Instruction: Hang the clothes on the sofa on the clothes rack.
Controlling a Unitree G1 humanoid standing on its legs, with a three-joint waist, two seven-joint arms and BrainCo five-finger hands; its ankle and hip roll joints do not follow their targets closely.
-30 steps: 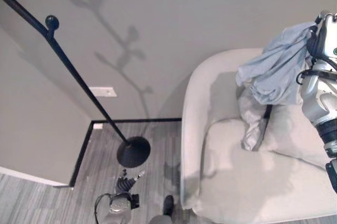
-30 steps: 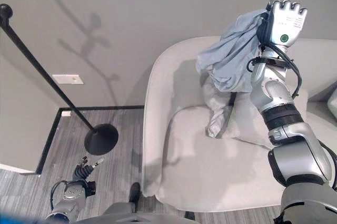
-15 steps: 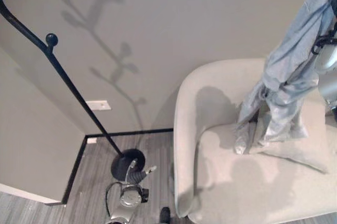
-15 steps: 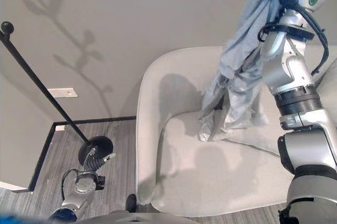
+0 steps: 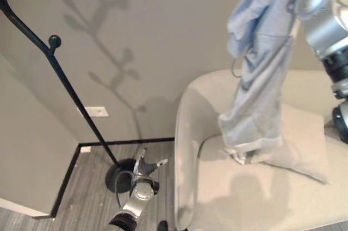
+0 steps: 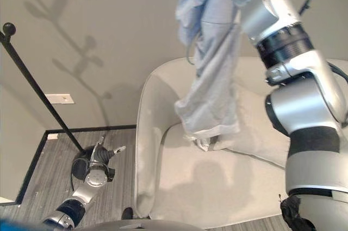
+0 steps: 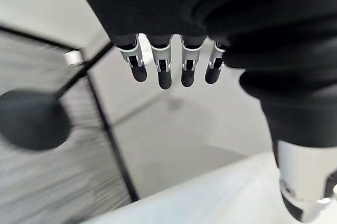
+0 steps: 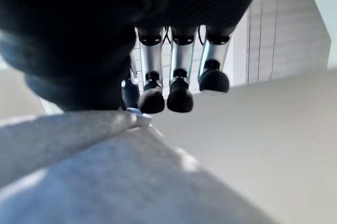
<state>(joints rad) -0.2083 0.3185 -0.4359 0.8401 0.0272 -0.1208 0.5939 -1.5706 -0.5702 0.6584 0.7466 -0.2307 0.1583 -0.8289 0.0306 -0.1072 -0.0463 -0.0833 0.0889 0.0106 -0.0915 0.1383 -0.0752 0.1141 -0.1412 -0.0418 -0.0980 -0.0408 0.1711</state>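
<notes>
A light blue garment [image 5: 260, 79] hangs at full length from my raised right arm [image 6: 283, 41], its hem just above the seat of the cream sofa [image 5: 255, 198]. In the right wrist view my right hand [image 8: 174, 84] has its fingers curled onto the blue cloth [image 8: 105, 182]. The black clothes rack [image 5: 76, 100] leans at the left, with a round knob [image 5: 54, 41] on a branch and a round base [image 5: 115, 176] on the floor. My left hand [image 5: 142, 179] hangs low beside that base, fingers [image 7: 163, 66] straight and holding nothing.
A pale cushion [image 5: 302, 144] lies on the sofa behind the hanging garment. A white wall plate [image 5: 97, 112] sits low on the wall by the rack. Black trim [image 5: 65, 182] edges the grey plank floor beside a jutting wall corner at the left.
My right arm has lifted the garment higher and swung it left; it now hangs stretched out instead of bunched on the sofa. The camera has shifted, and my left hand has risen slightly.
</notes>
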